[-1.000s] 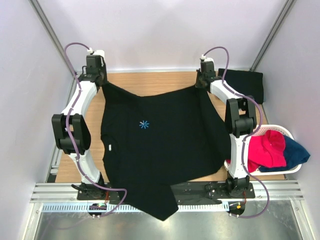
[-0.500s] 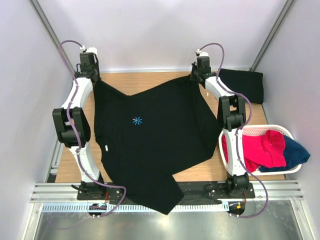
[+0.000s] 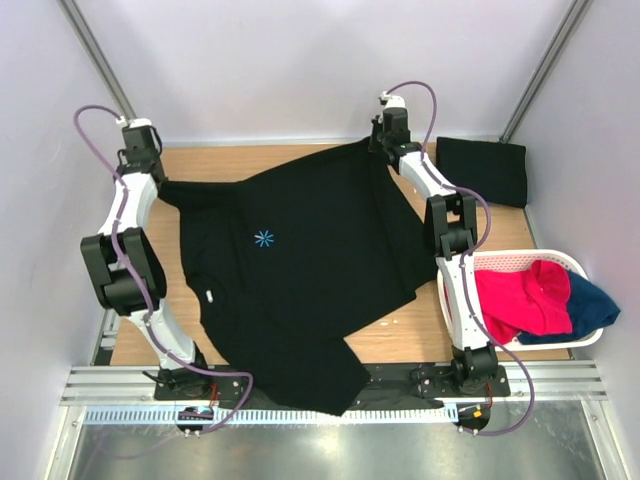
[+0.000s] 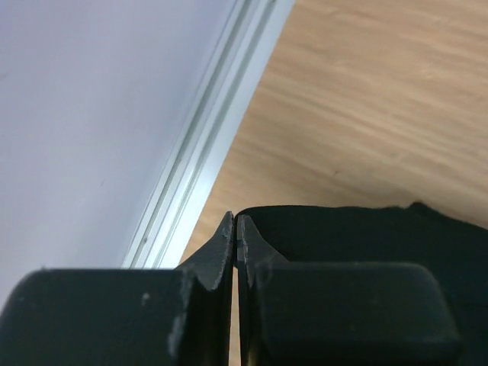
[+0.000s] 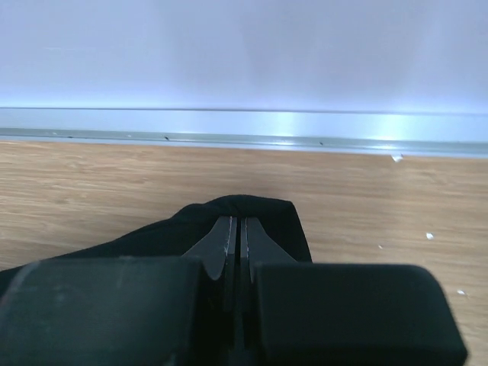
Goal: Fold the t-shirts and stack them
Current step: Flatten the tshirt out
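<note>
The black t-shirt with the blue starburst lies spread over the tabletop, its near part hanging off the front edge. In the last second it has slid and turned leftward as both arms swung that way, pulling its far edge taut. The left end effector and right end effector each stay clamped on a far corner. A folded t-shirt sits far right, beyond the white basket. Flattening looks nearly done; folding has not begun.
</note>
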